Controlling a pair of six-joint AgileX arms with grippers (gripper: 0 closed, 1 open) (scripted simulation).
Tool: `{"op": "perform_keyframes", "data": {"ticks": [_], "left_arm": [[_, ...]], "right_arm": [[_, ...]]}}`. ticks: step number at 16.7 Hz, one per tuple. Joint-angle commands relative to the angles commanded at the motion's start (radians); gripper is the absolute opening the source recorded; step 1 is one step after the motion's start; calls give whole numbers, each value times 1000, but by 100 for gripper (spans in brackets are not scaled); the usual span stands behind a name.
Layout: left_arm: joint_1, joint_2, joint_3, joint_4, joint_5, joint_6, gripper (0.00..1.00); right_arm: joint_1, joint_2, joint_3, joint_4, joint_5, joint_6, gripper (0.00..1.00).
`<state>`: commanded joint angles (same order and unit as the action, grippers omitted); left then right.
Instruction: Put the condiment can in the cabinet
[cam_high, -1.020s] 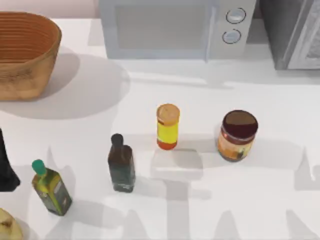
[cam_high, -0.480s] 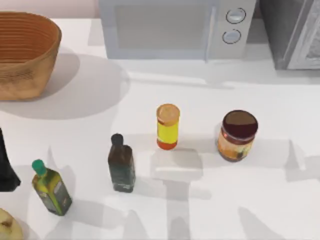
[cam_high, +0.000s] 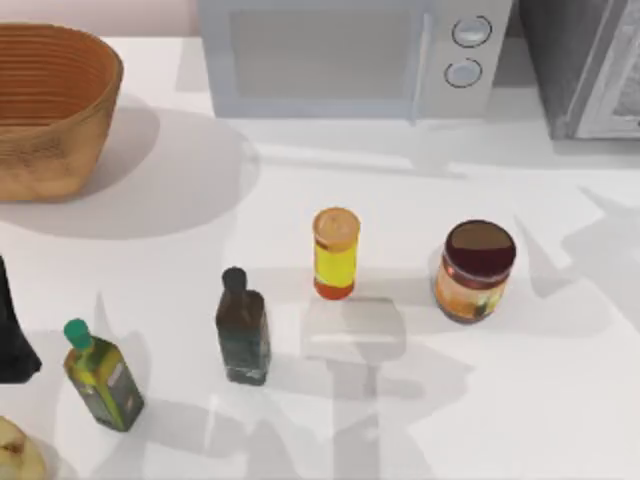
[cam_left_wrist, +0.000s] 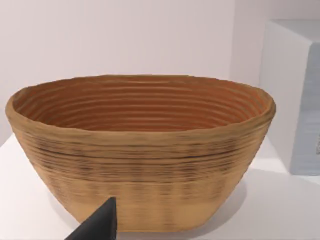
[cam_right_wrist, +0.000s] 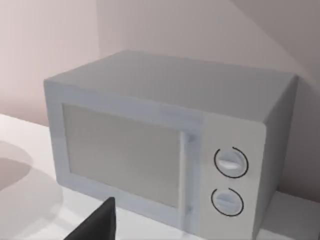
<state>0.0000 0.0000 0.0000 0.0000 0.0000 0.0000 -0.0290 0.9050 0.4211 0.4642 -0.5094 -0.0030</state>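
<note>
The condiment can (cam_high: 475, 270), a squat jar with a maroon lid and orange label, stands upright right of the table's middle. The cabinet (cam_high: 585, 65), dark grey with a pale framed door, is at the back right corner, behind the can. A dark part of my left gripper (cam_high: 12, 335) shows at the table's left edge, far from the can; its tip (cam_left_wrist: 97, 225) points toward the basket. A dark tip of my right gripper (cam_right_wrist: 97, 225) faces the microwave, with nothing seen in it.
A pale microwave (cam_high: 350, 60) stands at the back centre, a woven basket (cam_high: 50, 110) at the back left. A yellow container (cam_high: 335, 253), a dark bottle (cam_high: 242, 328) and a green-capped bottle (cam_high: 100, 378) stand left of the can. A pale round thing (cam_high: 15, 455) lies at the front left corner.
Shadows over the table's right part have shifted toward the back right. The can, the bottles and the left arm stand as before.
</note>
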Motion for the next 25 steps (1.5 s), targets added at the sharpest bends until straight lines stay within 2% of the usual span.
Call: {"op": "perform_keyframes", "data": {"ticks": [9,13,17,20,25], "left_arm": [[0,0,0,0,0,0,100],[0,0,0,0,0,0,100],[0,0,0,0,0,0,100],[0,0,0,0,0,0,100],[0,0,0,0,0,0,100]], "right_arm": [[-33,1006,294,363,-536,-49,100],[-31,1289,391,582,-782,-120,100],[-33,1466,432,789,-989,-197,100],[-36,1528,432,874,-1079,-233,100],[-36,1535,430,884,-1089,-238,100]]}}
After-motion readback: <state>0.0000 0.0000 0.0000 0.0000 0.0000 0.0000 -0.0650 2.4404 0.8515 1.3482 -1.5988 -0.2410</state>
